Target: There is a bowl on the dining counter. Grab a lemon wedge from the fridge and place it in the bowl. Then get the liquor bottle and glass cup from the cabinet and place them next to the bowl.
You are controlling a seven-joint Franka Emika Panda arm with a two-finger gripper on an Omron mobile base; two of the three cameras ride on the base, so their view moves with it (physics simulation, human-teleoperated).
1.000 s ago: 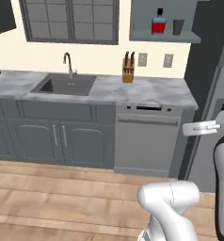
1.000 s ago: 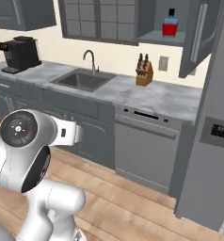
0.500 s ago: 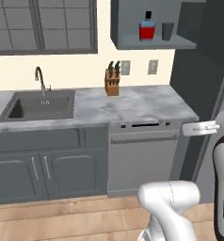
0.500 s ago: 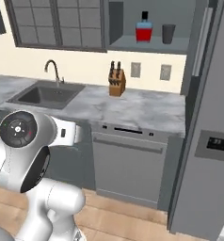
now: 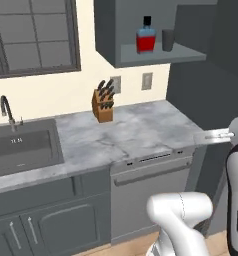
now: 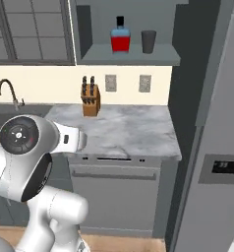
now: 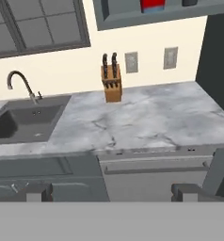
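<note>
Liquor bottle (image 6: 120,38) and glass cup (image 6: 148,41) stand side by side on the cabinet (image 6: 129,55) shelf; the claw (image 7: 109,192), wide and empty, could topple one reaching in.

Base views from behind-left and behind-right, hand view nearer, all facing worktop (image 5: 136,130).

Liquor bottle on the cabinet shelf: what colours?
Blue top, red bottom, black cap on the liquor bottle; clearest in the right base view.
</note>
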